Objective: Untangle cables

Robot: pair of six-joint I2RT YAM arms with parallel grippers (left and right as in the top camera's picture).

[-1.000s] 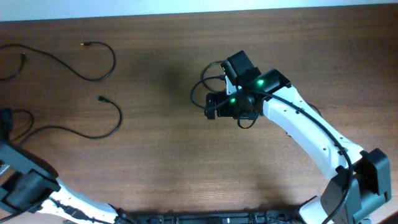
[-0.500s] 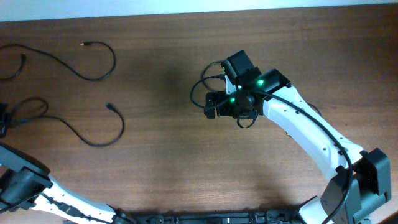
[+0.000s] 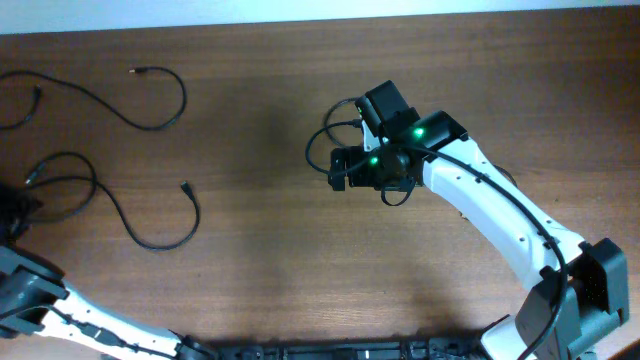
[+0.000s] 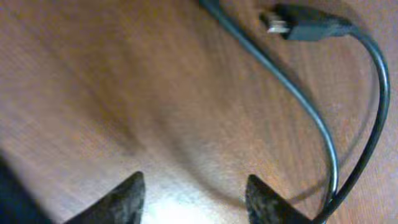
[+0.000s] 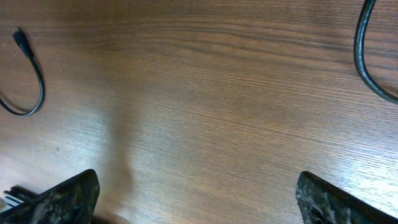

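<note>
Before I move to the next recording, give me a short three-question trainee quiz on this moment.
1. True or false: the right gripper is shut on a cable.
2. Seen from the left gripper, the plug lies: A) clamped between the fingers; B) on the table ahead, not gripped; C) on top of a box.
3. In the overhead view, which arm's gripper is nearest the cable loop?

Key: 1 false, it is open with only wood between its fingers; 2 B; 3 the left.
</note>
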